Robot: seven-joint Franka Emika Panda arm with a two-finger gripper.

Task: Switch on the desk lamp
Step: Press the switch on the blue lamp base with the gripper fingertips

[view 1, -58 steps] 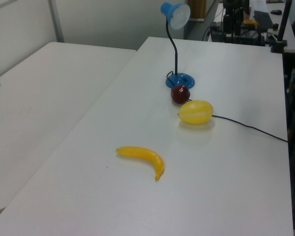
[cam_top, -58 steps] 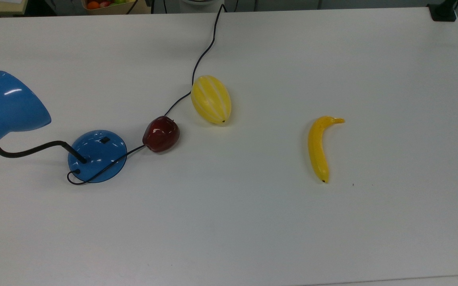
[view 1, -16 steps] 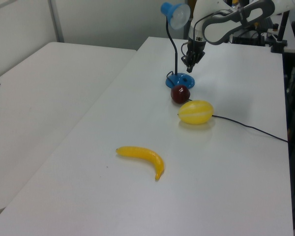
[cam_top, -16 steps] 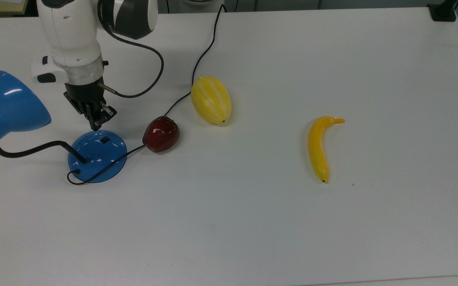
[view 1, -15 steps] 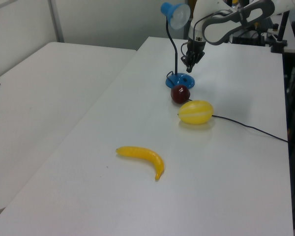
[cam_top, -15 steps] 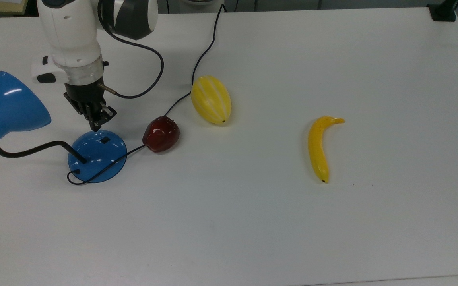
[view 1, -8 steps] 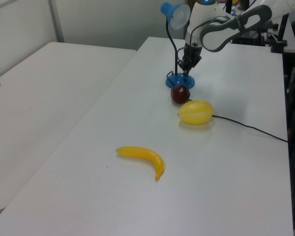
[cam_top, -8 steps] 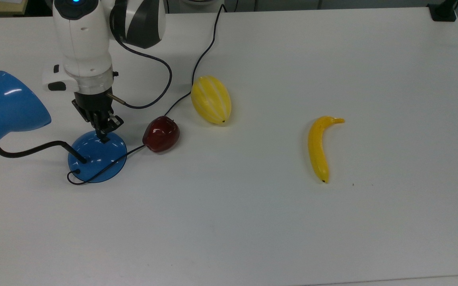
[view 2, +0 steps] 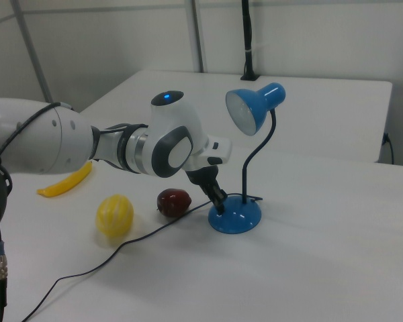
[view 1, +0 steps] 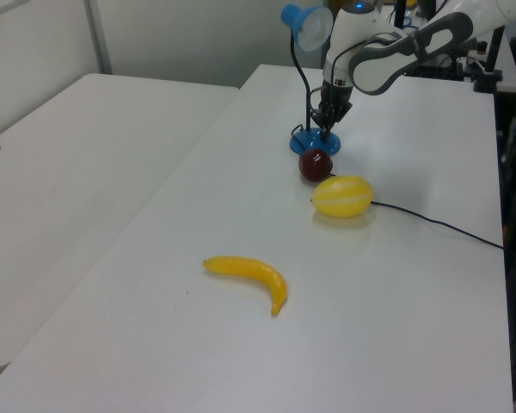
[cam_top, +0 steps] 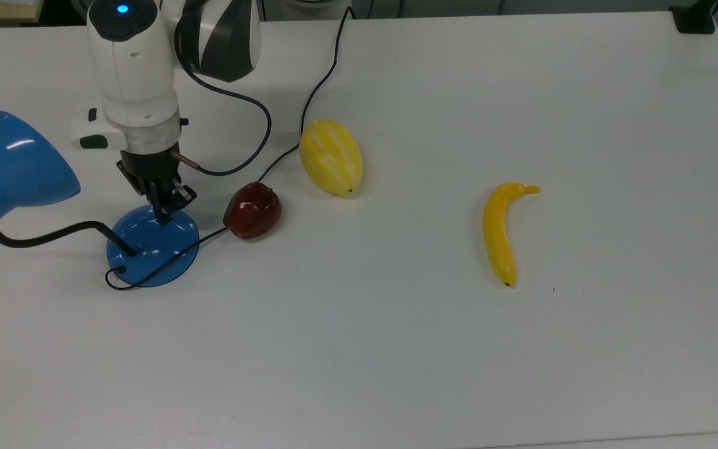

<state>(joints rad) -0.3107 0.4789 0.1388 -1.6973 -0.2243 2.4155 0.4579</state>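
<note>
Right now the gripper (cam_top: 163,215) points down with its fingers drawn close together, nothing held between them, and their tips rest on the domed blue base (cam_top: 153,246) of the desk lamp (view 2: 245,158), at the spot where the switch sits. In the right view the tips (view 2: 219,204) meet the base's upper slope on the right view's left side. From the gripper, the lamp's black neck (cam_top: 53,235) rises just beside it and bends away toward the top view's left, ending in the blue cone shade (cam_top: 10,171), which hangs higher than the wrist in the left view (view 1: 306,23). The shade looks unlit. A dark red apple (cam_top: 252,210) lies just beside the gripper on the top view's right, touching the lamp's black cord (cam_top: 316,87). Farther that way sits a yellow striped melon (cam_top: 331,156), and well apart lies a banana (cam_top: 500,232), all on the white table (cam_top: 434,349).
</note>
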